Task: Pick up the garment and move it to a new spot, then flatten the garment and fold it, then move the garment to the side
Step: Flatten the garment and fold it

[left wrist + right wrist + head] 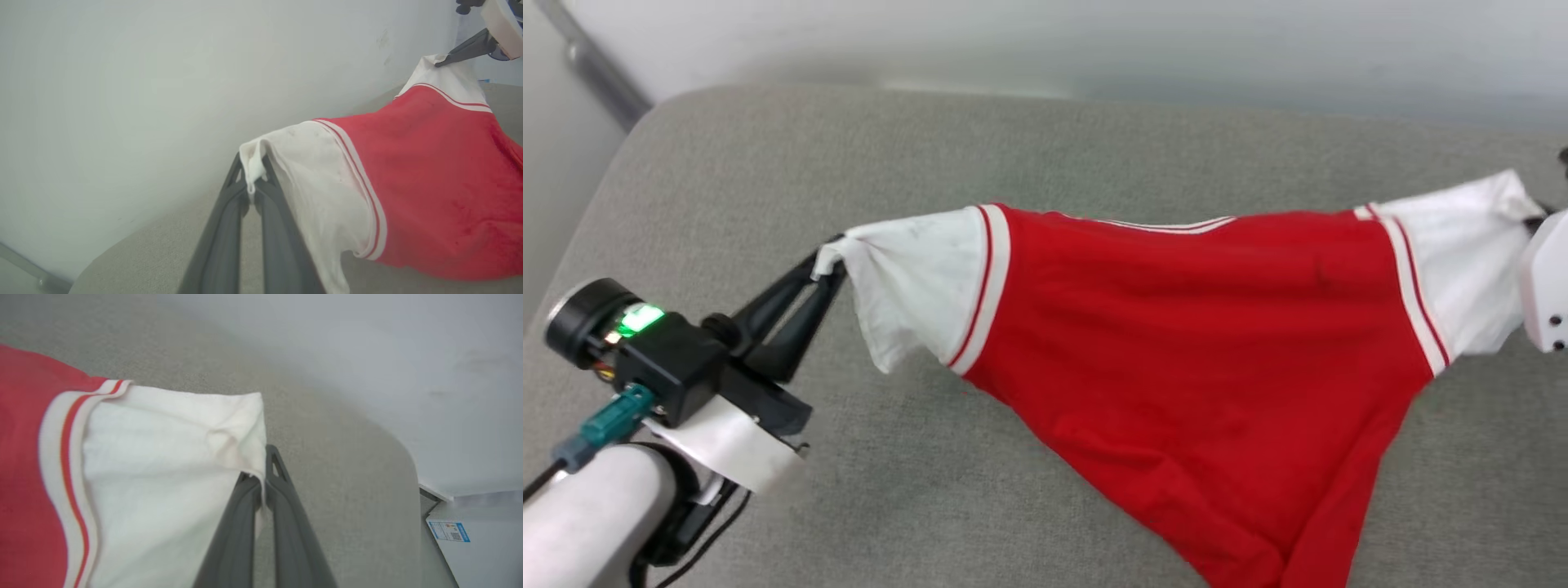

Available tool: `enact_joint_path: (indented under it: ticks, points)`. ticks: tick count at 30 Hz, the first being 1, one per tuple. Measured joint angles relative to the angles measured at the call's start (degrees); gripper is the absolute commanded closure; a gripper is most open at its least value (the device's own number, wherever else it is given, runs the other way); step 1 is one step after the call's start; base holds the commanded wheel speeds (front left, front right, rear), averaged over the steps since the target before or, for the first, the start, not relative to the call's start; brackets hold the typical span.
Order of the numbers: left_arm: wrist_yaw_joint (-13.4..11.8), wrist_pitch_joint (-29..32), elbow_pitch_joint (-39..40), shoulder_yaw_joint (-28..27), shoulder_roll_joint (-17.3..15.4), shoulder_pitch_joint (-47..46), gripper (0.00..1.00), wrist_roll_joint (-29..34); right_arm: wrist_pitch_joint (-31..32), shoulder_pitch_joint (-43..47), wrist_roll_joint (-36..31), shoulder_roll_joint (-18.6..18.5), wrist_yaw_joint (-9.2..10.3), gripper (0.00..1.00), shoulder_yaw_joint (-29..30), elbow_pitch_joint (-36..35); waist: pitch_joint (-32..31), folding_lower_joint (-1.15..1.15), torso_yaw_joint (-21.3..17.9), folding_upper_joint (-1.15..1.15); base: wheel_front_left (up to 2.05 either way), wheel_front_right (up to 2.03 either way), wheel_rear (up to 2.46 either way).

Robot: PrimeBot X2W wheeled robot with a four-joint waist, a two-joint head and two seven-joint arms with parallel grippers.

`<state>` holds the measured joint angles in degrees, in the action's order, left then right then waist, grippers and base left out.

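- Nearest in the head view is the pale left forearm (588, 514). On it sits a black wrist module (666, 367) showing a green light.
- Just past that module, the left gripper (829, 260) has its two dark fingers pressed together on the cuff edge of a white sleeve (915, 278). In the left wrist view a small fold of white cloth stands up between the fingertips.
- From that pinch the garment (1192, 327) stretches away toward the other gripper — a bright red T-shirt with white short sleeves and red-and-white stripe trim at each shoulder seam.
- Its collar edge runs taut between the two grips. The red body sags below that line, and in the left wrist view its lower part lies on the grey fabric surface (931, 163).
- The hem end drops out of the bottom edge of the head view.
- Beyond the red body, the second white sleeve (1462, 261) rises to the right gripper (263, 479).
- That gripper's fingers are closed tight on the corner of the sleeve's cuff, and the cloth puckers just above the tips.
- The sleeve spreads to the left of the fingers in the right wrist view — bare grey surface lies to their right.
- The surface under both grippers is a rounded-cornered, woven grey pad.
- Farther off, behind both grips, is a plain pale wall (1094, 41).
- A grey metal rail (596, 65) slants at the far side of the left gripper.
- Beyond the surface's corner in the right wrist view is a white panel with a small blue-and-white label (449, 531).
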<state>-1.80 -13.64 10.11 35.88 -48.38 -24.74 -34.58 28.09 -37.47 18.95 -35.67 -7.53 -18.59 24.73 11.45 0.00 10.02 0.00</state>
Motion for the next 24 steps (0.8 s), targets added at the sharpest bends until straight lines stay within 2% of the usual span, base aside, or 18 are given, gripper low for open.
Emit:
enact_joint_path:
  ticks: [7,15,24]
  points:
    - [-2.9,1.2,1.9,-4.3,-5.4,0.8,1.00,-1.5,-3.7,-1.9,0.5,-1.8,0.00,1.00,0.9,-5.1,-4.7,0.00,-3.3,0.00,0.00,0.00,0.00]
    - [-5.9,1.8,6.7,-11.8,-12.2,1.0,1.00,-4.5,-4.9,-4.8,2.6,-1.6,0.00,1.00,4.2,-14.5,-8.0,0.00,-7.7,0.00,0.00,0.00,0.00]
    - [-9.2,1.8,10.3,-20.0,-16.4,0.0,1.00,-9.5,-3.0,-7.7,3.9,0.4,0.00,1.00,8.6,-25.5,-8.6,0.00,-10.4,0.00,0.00,0.00,0.00]
